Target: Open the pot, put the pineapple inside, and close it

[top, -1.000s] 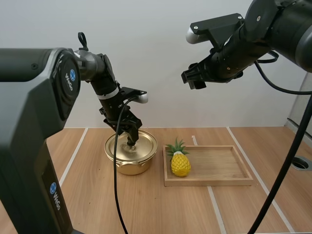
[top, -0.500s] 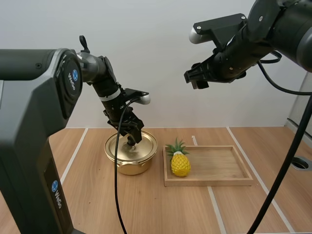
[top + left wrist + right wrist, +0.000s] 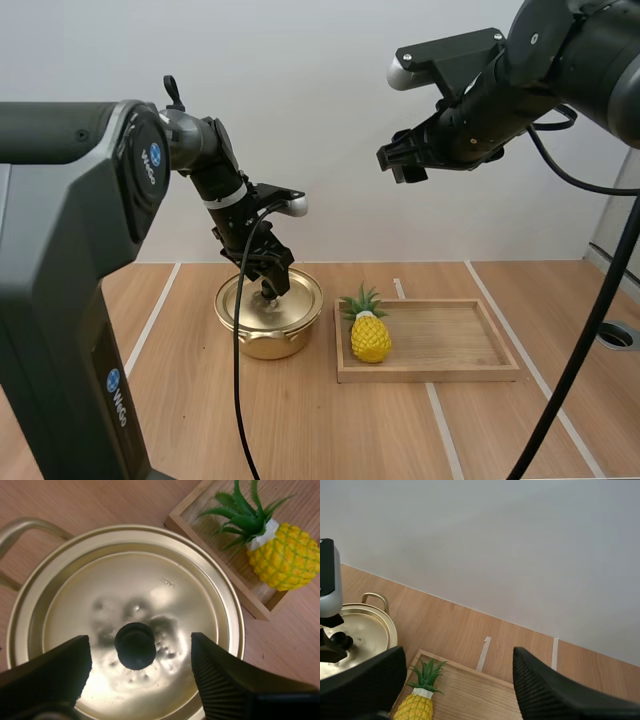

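High view gives you one pot (image 3: 262, 338), one lid (image 3: 300, 297) seated on it, one pineapple (image 3: 370, 336), one tray (image 3: 470, 345) and two grippers. The pot stands on the table (image 3: 300, 420), left of the tray and just beside it, with a narrow strip of wood showing between them. The pineapple lies on its side inside the tray at the end nearest the pot; the rest of the tray floor is bare. Your left gripper (image 3: 268, 284) hangs right over the middle of the lid. From the left wrist view its fingers (image 3: 225, 680) are spread, one on each side of the single black knob (image 3: 135, 645), with lid metal showing between each finger and the knob, so they pinch nothing. The lid closes the pot's mouth, and the left gripper and arm stand over that lid. Your right gripper (image 3: 397, 166) is held high above the table, well apart from everything; the right wrist view shows its fingers spread with nothing between them, the tray, the pineapple and the pot far below. White tape lines (image 3: 155, 310) run along the table on both sides of the pot and tray.
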Available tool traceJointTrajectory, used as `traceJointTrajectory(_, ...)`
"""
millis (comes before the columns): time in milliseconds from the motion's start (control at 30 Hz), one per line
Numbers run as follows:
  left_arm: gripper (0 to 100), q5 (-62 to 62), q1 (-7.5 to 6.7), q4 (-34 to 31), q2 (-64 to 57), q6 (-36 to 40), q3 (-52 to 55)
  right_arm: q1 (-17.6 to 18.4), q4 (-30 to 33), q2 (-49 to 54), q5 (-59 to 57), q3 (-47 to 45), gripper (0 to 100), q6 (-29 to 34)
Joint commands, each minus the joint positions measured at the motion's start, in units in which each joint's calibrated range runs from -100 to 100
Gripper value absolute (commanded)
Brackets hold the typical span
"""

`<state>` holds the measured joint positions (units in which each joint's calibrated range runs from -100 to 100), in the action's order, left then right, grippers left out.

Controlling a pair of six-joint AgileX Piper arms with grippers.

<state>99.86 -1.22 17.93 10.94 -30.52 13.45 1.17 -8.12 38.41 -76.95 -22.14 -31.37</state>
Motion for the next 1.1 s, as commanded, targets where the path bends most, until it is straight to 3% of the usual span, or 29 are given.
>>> traceJointTrajectory(0,92,0.1,-0.14,0.2,0.8,-0.1,-0.5,-0.3,0.3,0.3,-0.8,0.7,100,0.0)
traceJointTrajectory(200,91,0.1,-0.14,0.2,0.8,-0.1,-0.5,-0.3,0.3,0.3,-0.8,0.7,100,0.0)
traceJointTrajectory(267,83,-0.6,-0.14,0.2,0.9,-0.1,-0.5,-0.3,0.3,0.3,-0.8,0.7,100,0.0)
traceJointTrajectory(333,62,-0.7,-0.14,0.2,1.1,-0.1,-0.5,-0.3,0.3,0.3,-0.8,0.7,100,0.0)
traceJointTrajectory(400,29,-0.7,-0.14,0.2,1.1,0.3,-0.5,-0.3,0.3,0.3,-0.8,0.7,100,0.0)
traceJointTrajectory(433,7,-0.7,-0.14,0.0,1.1,1.3,-0.5,-0.3,0.3,0.3,-0.8,0.7,100,0.0)
traceJointTrajectory(467,0,-0.7,-0.14,0.0,1.1,1.6,-0.5,-0.3,0.3,0.3,-0.8,0.7,100,0.0)
traceJointTrajectory(800,0,0.1,-0.14,0.0,1.1,1.7,-1.3,-0.3,0.3,0.3,-0.8,0.7,100,0.0)
traceJointTrajectory(1067,0,0.1,-0.14,0.9,-0.9,3.2,-13.4,-0.3,0.3,0.3,-0.8,0.7,100,0.0)
